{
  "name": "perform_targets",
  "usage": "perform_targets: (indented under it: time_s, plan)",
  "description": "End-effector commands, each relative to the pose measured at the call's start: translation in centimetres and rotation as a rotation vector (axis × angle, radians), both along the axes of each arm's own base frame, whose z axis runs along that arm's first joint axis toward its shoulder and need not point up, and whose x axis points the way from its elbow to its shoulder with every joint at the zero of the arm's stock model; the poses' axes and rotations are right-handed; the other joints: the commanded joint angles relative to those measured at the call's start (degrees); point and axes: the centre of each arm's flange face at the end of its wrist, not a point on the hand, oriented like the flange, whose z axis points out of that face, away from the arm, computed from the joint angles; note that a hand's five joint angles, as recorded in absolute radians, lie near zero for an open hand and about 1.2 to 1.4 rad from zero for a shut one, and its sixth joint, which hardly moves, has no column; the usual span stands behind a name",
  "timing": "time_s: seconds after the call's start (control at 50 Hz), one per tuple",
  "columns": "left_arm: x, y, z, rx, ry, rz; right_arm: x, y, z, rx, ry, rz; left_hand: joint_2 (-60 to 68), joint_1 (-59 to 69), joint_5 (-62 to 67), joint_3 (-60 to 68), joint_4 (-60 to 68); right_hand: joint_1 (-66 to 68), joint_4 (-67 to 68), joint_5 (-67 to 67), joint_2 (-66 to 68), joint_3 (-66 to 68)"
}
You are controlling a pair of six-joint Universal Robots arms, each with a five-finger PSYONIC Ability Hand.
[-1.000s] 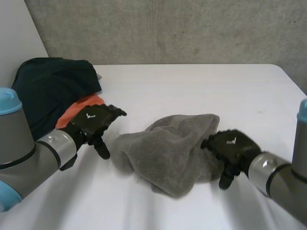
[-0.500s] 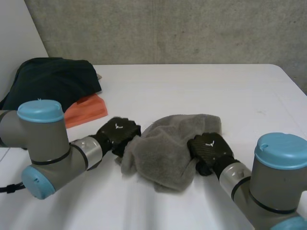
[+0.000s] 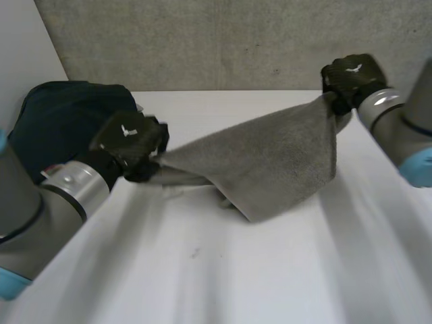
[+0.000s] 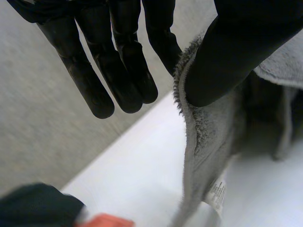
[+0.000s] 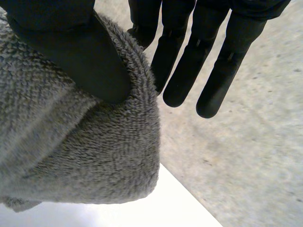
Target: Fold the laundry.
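That grey towel point(image 3: 270, 158) looks soft, floppy and light, so I'd say the ends are the spot to grab, and each hand pinches one under its thumb, left hand point(image 3: 131, 142) raised toward the bench's point(image 3: 223, 270) left edge, right hand point(image 3: 351, 77) raised toward the far right corner, middle stretched above the bench.

Grey towel point(image 3: 270, 158): white tag point(image 4: 217, 193) past left hand point(image 4: 118, 56) thumb, print too small to read. Edge under right hand point(image 5: 71, 52) thumb hidden. Dark clothes point(image 4: 38, 208) & orange cloth point(image 4: 102, 221) beyond left hand, cut off by frame.
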Motion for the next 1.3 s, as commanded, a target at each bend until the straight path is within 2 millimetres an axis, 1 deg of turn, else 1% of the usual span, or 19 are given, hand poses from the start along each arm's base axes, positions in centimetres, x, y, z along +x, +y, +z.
perform_targets:
  time_s: [0.02,0.1,0.16,0.18,0.22,0.26,0.36,0.44,0.54,0.62,0.66,0.72,0.84,0.96,1.0,1.04,1.2,1.26,1.3]
  plan:
    - [-2.2,0.8,-2.7,0.070,-0.032,-0.059,4.1,-2.0,-5.5,-0.039,-0.016,0.060,11.5,13.3,14.2,11.8,11.4,-56.1,-57.8,-57.1,-56.9,-57.6]
    - [-2.5,0.5,-1.7,0.038,-0.021,-0.024,4.0,-1.7,-4.7,-0.054,-0.032,0.009,11.5,13.3,14.2,11.8,11.4,-56.1,-57.8,-57.1,-56.9,-57.6]
    - [-2.5,0.1,-0.4,-0.002,-0.005,0.008,2.3,0.1,-3.0,-0.037,-0.027,-0.097,11.5,13.3,14.2,11.8,11.4,-56.1,-57.8,-57.1,-56.9,-57.6]
    - [-2.6,0.1,0.2,-0.019,0.003,0.013,1.2,1.8,-1.5,-0.033,-0.025,-0.135,11.5,13.3,14.2,11.8,11.4,-56.1,-57.8,-57.1,-56.9,-57.6]
    - [-2.6,0.2,2.1,-0.068,0.030,0.016,0.5,3.3,-0.2,-0.028,-0.021,-0.148,11.5,13.3,14.2,11.8,11.4,-56.1,-57.8,-57.1,-56.9,-57.6]
    - [-2.6,0.3,3.0,-0.092,0.045,0.013,-0.6,6.6,1.0,0.022,-0.001,-0.139,11.5,13.3,14.2,11.8,11.4,-56.1,-57.8,-57.1,-56.9,-57.6]
    - [-2.8,0.6,6.1,-0.175,0.094,0.007,-2.2,11.8,-1.0,0.261,-0.015,-0.117,11.5,13.3,14.2,11.8,11.4,-50.0,-51.7,-51.0,-50.7,-51.4]
    - [-3.3,0.9,7.1,-0.195,0.118,-0.011,-3.0,16.2,-3.6,0.489,-0.173,-0.056,11.5,13.3,14.2,11.8,11.4,-46.8,-48.5,-47.8,-47.6,-48.2]
    - [-4.3,1.7,7.9,-0.204,0.146,-0.046,-2.3,19.1,-6.8,0.640,-0.279,0.049,11.5,13.3,14.2,11.8,11.4,-44.1,-45.8,-45.1,-44.9,-45.5]
    - [-4.8,2.2,8.1,-0.208,0.151,-0.064,-0.9,18.8,-8.6,0.634,-0.332,0.098,11.5,13.3,14.2,11.8,11.4,-45.9,-47.7,-47.0,-46.7,-47.4]
    - [-4.9,2.4,8.1,-0.210,0.153,-0.072,1.1,18.6,-10.5,0.627,-0.323,0.145,11.5,13.3,14.2,11.8,11.4,-45.8,-47.5,-46.8,-46.5,-47.2]
    - [-5.2,2.8,8.5,-0.217,0.160,-0.078,3.0,17.7,-11.6,0.584,-0.310,0.153,11.5,13.3,14.2,11.8,11.4,-45.1,-46.8,-46.1,-45.9,-46.5]
    - [-5.4,3.4,9.3,-0.235,0.177,-0.076,4.5,15.8,-13.8,0.549,-0.272,0.086,11.5,13.3,14.2,11.8,11.4,-42.6,-44.3,-43.6,-43.4,-44.0]
    - [-5.7,4.0,9.9,-0.245,0.194,-0.073,5.8,14.1,-14.6,0.471,-0.291,0.062,11.5,13.3,14.2,11.8,11.4,-16.7,-18.5,-17.7,-17.5,-18.2]
    - [-5.8,4.2,10.2,-0.251,0.203,-0.070,6.1,13.6,-14.3,0.431,-0.310,0.063,11.5,13.3,14.2,11.8,11.4,5.7,4.0,4.7,5.0,4.3]
    - [-5.7,4.3,10.9,-0.260,0.224,-0.065,6.1,13.4,-14.1,0.416,-0.314,0.062,11.5,13.3,14.2,11.8,11.4,13.8,12.0,12.7,13.0,12.3]
    - [-4.7,4.4,13.5,-0.299,0.301,-0.026,5.5,13.7,-12.2,0.369,-0.221,0.071,11.5,13.3,14.2,11.8,11.4,13.9,12.2,12.9,13.1,12.4]
    - [-4.2,4.4,13.9,-0.309,0.297,-0.010,4.7,13.8,-7.2,0.260,-0.163,0.095,11.5,13.3,14.2,11.8,11.4,13.9,12.2,12.9,13.1,12.4]
    - [-3.7,4.3,14.0,-0.308,0.291,0.002,2.7,12.3,-3.7,0.186,-0.109,0.068,11.5,13.3,14.2,11.8,11.4,13.9,12.2,12.9,13.1,12.4]
